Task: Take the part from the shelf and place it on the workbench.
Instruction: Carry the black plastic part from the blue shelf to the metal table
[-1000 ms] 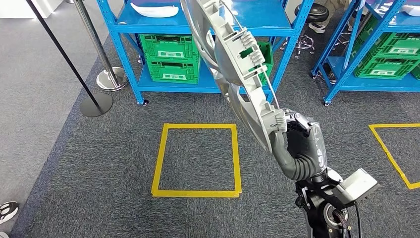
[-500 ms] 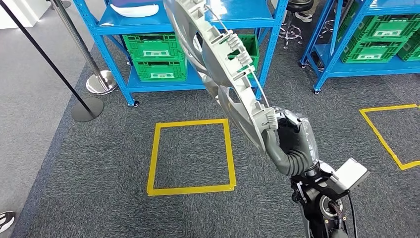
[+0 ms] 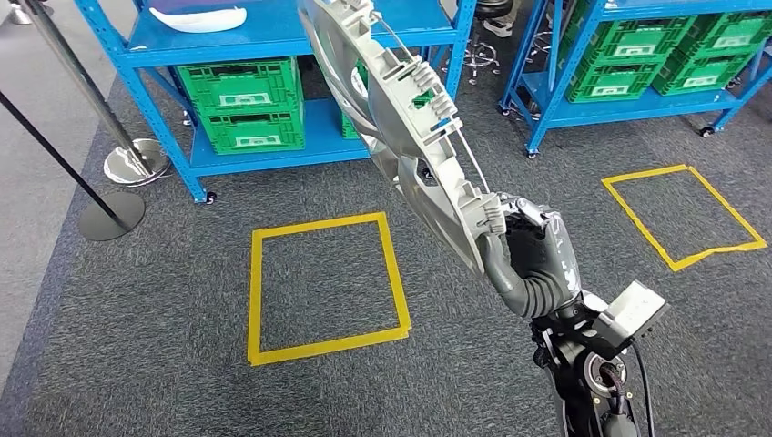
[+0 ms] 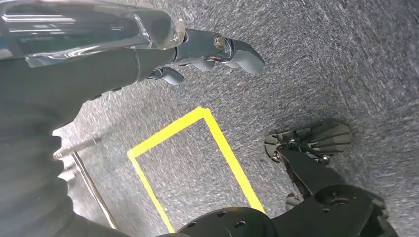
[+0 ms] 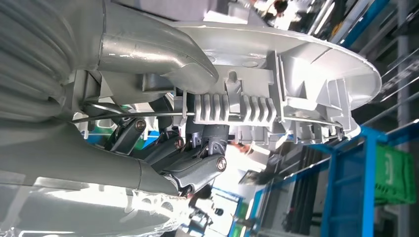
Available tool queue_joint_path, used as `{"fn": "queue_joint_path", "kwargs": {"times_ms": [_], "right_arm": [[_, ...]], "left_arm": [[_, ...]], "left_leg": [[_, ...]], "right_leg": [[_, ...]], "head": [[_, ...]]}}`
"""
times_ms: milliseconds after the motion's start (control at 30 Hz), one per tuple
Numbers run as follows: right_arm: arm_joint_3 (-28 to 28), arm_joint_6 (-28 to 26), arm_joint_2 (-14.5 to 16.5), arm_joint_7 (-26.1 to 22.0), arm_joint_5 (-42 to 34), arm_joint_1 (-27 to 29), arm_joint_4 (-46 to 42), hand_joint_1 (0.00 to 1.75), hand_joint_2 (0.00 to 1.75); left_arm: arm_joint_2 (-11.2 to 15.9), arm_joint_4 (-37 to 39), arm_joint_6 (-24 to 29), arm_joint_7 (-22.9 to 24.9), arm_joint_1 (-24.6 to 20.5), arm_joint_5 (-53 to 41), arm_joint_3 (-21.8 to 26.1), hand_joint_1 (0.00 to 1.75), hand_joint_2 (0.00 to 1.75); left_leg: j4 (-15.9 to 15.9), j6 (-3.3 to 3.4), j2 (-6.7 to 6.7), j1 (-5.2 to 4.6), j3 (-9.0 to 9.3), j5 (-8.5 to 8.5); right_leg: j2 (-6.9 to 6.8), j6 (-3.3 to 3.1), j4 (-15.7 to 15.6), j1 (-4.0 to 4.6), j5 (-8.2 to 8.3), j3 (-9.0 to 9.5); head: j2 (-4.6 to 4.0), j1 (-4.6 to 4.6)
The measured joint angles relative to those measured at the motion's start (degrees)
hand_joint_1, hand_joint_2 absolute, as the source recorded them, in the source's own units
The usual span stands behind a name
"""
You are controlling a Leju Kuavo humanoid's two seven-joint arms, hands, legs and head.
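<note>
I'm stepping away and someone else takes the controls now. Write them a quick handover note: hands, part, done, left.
Right hand: grips the grey part by its lower rim, holding it up tilted over the carpet.
Left hand: holds nothing, hanging over the carpet near a yellow floor square.
Done: part is off the blue shelf and in hand.
Left: bring it to the workbench and set it down.

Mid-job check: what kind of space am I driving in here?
Probably a workshop or warehouse training area: blue steel shelving stacked with green crates, and yellow tape squares marking spots on the grey carpet.
</note>
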Motion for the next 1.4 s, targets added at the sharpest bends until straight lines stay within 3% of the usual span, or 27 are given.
{"fn": "queue_joint_path", "kwargs": {"times_ms": [33, 133, 200, 267, 333, 400, 467, 500, 533, 567, 633, 700, 767, 833, 867, 933, 1000, 1033, 1067, 1133, 1200, 1300, 1367, 1400], "right_arm": [[0.0, 0.2, 0.0, 0.1, -0.1, 0.0, 0.1, 1.75, 1.75], [0.0, 0.5, 0.0, 0.2, -0.4, -0.1, 0.2, 1.75, 1.75], [0.0, 0.6, 0.0, 0.2, -0.6, -0.2, 0.2, 1.75, 1.75], [0.0, 0.6, 0.0, 0.2, -0.7, -0.2, 0.3, 1.75, 1.75], [-0.1, 0.8, 0.0, 0.2, -0.8, -0.3, 0.3, 1.75, 1.75], [-0.1, 1.0, 0.1, 0.2, -0.8, -0.4, 0.3, 1.75, 1.75], [-0.1, 1.1, 0.2, 0.2, -0.8, -0.4, 0.3, 1.75, 1.75], [-0.1, 1.2, 0.3, 0.2, -0.8, -0.4, 0.3, 1.75, 1.75], [-0.1, 1.2, 0.3, 0.2, -0.8, -0.3, 0.3, 1.75, 1.75], [-0.1, 1.3, 0.3, 0.2, -0.8, -0.3, 0.3, 1.75, 1.75], [-0.1, 1.3, 0.4, 0.2, -0.9, -0.4, 0.3, 1.75, 1.75], [-0.1, 1.4, 0.6, 0.1, -0.9, -0.5, 0.3, 1.75, 1.75], [-0.1, 1.3, 0.7, 0.1, -1.0, -0.3, 0.3, 1.75, 1.75], [-0.1, 1.3, 0.6, 0.1, -0.9, -0.2, 0.3, 1.75, 1.75], [-0.1, 1.3, 0.6, 0.1, -0.9, -0.1, 0.3, 1.75, 1.75], [0.0, 1.2, 0.7, 0.1, -0.8, -0.1, 0.3, 1.75, 1.75], [0.0, 1.0, 0.7, 0.1, -0.4, 0.1, 0.3, 1.75, 1.75], [0.0, 0.8, 0.7, 0.2, 0.0, 0.2, 0.3, 1.75, 1.75], [0.0, 0.5, 0.7, 0.2, 0.5, 0.3, 0.3, 1.75, 1.75], [0.0, -0.3, 0.7, 0.3, 1.3, 0.5, 0.3, 1.75, 1.75], [-0.1, -1.6, 0.7, 0.3, 2.4, 0.7, 0.3, 1.75, 1.75], [-0.4, -4.1, 0.7, 0.5, 4.3, 1.4, 0.4, 1.75, 1.75], [-0.7, -4.8, 0.8, 0.6, 4.7, 1.7, 0.5, 1.75, 1.75], [-0.8, -4.9, 0.9, 0.7, 4.8, 1.8, 0.6, 1.75, 1.75]], "left_arm": [[0.0, 0.0, 0.0, 0.0, 0.0, 0.0, 0.0, 0.0, 1.75], [-0.1, 0.0, 0.0, 0.0, -0.1, -0.2, 0.0, 0.0, 1.75], [-0.1, 0.0, 0.0, 0.0, -0.1, -0.3, 0.0, 0.0, 1.75], [-0.2, 0.0, 0.0, 0.0, -0.1, -0.3, 0.0, 0.0, 1.75], [-0.3, 0.0, 0.0, 0.0, -0.1, -0.2, 0.0, 0.0, 1.75], [-0.3, 0.0, 0.1, -0.1, 0.0, -0.2, 0.0, 0.0, 1.75], [-0.3, 0.0, 0.1, -0.1, 0.3, -0.2, 0.0, 0.0, 1.75], [-0.3, 0.0, 0.1, -0.1, 0.4, -0.2, 0.0, 0.0, 1.75], [-0.3, 0.0, 0.2, -0.2, 0.5, -0.2, 0.0, 0.0, 1.75], [-0.2, 0.0, 0.2, -0.2, 0.6, -0.2, 0.0, 0.0, 1.75], [-0.2, 0.0, 0.2, -0.4, 0.5, -0.2, 0.0, 0.0, 1.75], [-0.2, 0.0, 0.2, -0.4, 0.6, -0.2, 0.0, 0.0, 1.75], [-0.2, 0.0, 0.2, -0.5, 0.6, -0.2, 0.0, 0.0, 1.75], [-0.2, 0.0, 0.1, -0.5, 0.5, -0.1, 0.0, 0.0, 1.75], [-0.3, 0.0, 0.1, -0.5, 0.5, -0.1, 0.0, 0.0, 1.75], [-0.3, 0.0, 0.1, -0.5, 0.7, -0.1, 0.0, 0.0, 1.75], [-0.3, 0.0, 0.1, -0.4, 0.8, -0.1, 0.0, 0.0, 1.75], [-0.3, 0.0, 0.1, -0.4, 0.8, 0.0, 0.1, 0.0, 1.75], [-0.3, 0.0, 0.1, -0.3, 0.8, 0.1, 0.1, 0.0, 1.75], [-0.4, 0.0, 0.1, -0.3, 0.7, 0.2, 0.2, 0.0, 1.75], [-0.4, 0.0, 0.0, -0.2, 0.7, 0.3, 0.3, 0.0, 1.75], [-0.3, 0.0, 0.0, -0.5, 0.6, 0.2, 0.3, 0.0, 1.75], [-0.4, 0.0, 0.0, -0.8, 0.6, 0.2, 0.3, 0.0, 1.75], [-0.3, 0.0, 0.0, -0.9, 0.6, 0.2, 0.3, 0.0, 1.75]], "left_leg": [[0.0, -0.01, 0.61, -0.03, 0.01, 0.0], [0.2, -0.34, 2.14, -0.31, 0.04, -0.19], [0.4, -0.81, 3.05, -0.6, -0.09, -0.27], [0.4, -1.42, 3.7, -0.64, -0.15, -0.37], [2.1, -2.13, 1.9, -0.47, -0.98, -1.87], [8.5, -2.58, -0.79, -0.28, -3.98, -5.5], [16.2, -2.71, -1.54, -0.23, -7.6, -8.44], [17.6, -2.71, -1.59, -0.21, -8.32, -8.38], [16.5, -2.68, -1.69, -0.15, -7.85, -7.14], [13.3, -2.65, -2.04, -0.05, -6.31, -5.05], [5.0, -2.57, -4.41, 0.34, -2.37, -1.52], [1.2, -2.36, -6.26, 0.55, -0.47, -0.72], [1.0, -1.81, -5.58, 0.51, -0.42, -0.66], [0.8, -1.0, -4.31, 0.61, -0.52, -0.28], [0.7, -0.63, -3.59, 0.67, -0.54, -0.12], [0.7, -0.25, -2.08, 0.44, -0.64, -0.07], [0.7, -0.17, -0.51, 0.28, -0.71, -0.1], [0.7, -0.18, 0.17, 0.25, -0.7, -0.12], [0.7, -0.23, 0.8, 0.24, -0.65, -0.16], [0.8, -0.48, 1.85, 0.08, -0.49, -0.32], [0.8, -0.91, 2.69, -0.18, -0.45, -0.44], [0.8, -1.76, 3.39, -0.22, -0.45, -0.66], [3.5, -2.3, 1.47, -0.07, -1.68, -2.66], [6.6, -2.47, 0.08, 0.03, -3.13, -4.44]], "right_leg": [[-0.21, -0.13, -1.9, 0.01, 1.04, 1.37], [-2.82, -1.04, -14.5, 0.43, 5.21, 8.58], [-3.81, -1.61, -18.0, 0.82, 5.67, 10.2], [-2.79, -2.15, -18.1, 0.77, 5.94, 9.9], [-1.82, -2.8, -18.3, 0.41, 6.33, 9.69], [-0.91, -3.28, -18.3, 0.17, 6.65, 9.39], [0.16, -3.44, -18.3, 0.16, 6.84, 9.07], [0.75, -3.43, -18.2, 0.15, 6.9, 9.0], [1.38, -3.37, -18.2, 0.12, 6.95, 8.98], [2.0, -3.3, -18.1, 0.09, 6.99, 8.99], [3.17, -2.97, -17.8, 0.14, 7.05, 8.85], [4.3, -2.25, -17.7, 0.19, 7.35, 8.27], [5.51, -1.37, -17.8, 0.03, 7.87, 7.69], [4.59, -0.77, -16.7, 0.05, 7.21, 6.8], [3.34, -0.57, -14.5, 0.12, 5.91, 5.72], [0.76, -0.26, -6.7, 0.17, 2.01, 2.24], [0.06, -0.15, -0.6, 0.13, -0.05, -0.23], [-0.07, -0.22, -0.8, 0.13, 0.45, 0.14], [-0.34, -0.38, -3.7, 0.15, 1.91, 1.87], [-2.12, -0.87, -12.6, 0.38, 4.97, 6.94], [-3.34, -1.43, -17.6, 0.77, 6.01, 9.63], [-2.18, -2.23, -18.1, 0.81, 6.15, 9.51], [-1.22, -2.92, -18.4, 0.42, 6.56, 9.45], [-0.73, -3.17, -18.5, 0.26, 6.73, 9.41]], "head": [[0.0, 0.0], [0.0, 0.01], [0.0, -0.05], [0.0, -0.08], [0.0, -0.13], [0.0, -0.21], [0.0, -0.2], [0.0, -0.2], [0.0, -0.19], [0.0, -0.19], [0.0, -0.17], [0.0, -0.15], [-0.01, -0.13], [-0.01, 0.08], [-0.01, 0.31], [0.0, 0.76], [0.0, 0.82], [0.0, 0.84], [0.0, 0.85], [0.0, 0.85], [0.0, 0.79], [0.0, 0.8], [0.0, 0.69], [0.0, 0.59]]}}
